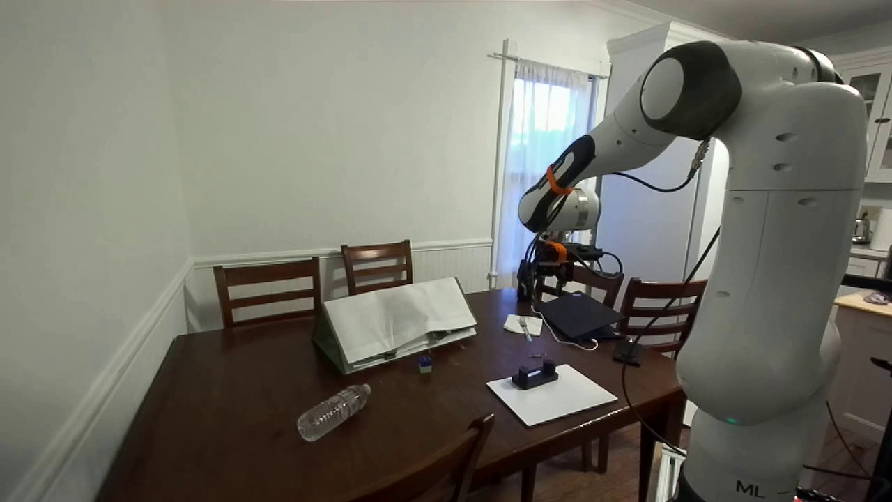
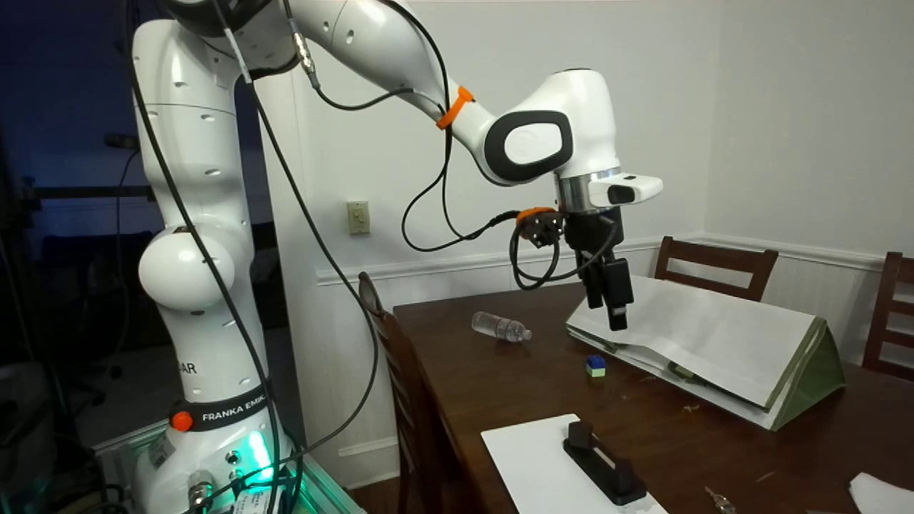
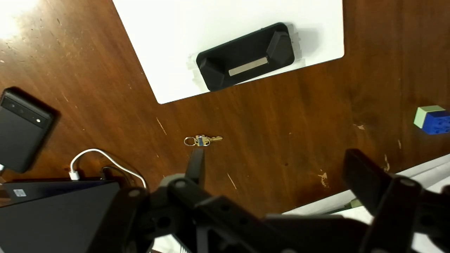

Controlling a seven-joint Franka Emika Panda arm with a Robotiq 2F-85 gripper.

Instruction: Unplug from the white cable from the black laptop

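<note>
black laptop (image 1: 580,315) diagonal, white plug (image 3: 74,175) pointing in

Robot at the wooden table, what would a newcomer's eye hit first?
Likely the white robot arm first, arched over the wooden table with its tool open. Next, the tented white pad standing there. Then, lower left in the wrist view, the white cable plugged into the black laptop.

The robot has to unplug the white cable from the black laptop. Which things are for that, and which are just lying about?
For the job:
gripper, its jaws open
black laptop
white cable, plugged into it

Just lying about:
clear bottle
keys
black phone
blue and green block
black stand on the white board
</note>
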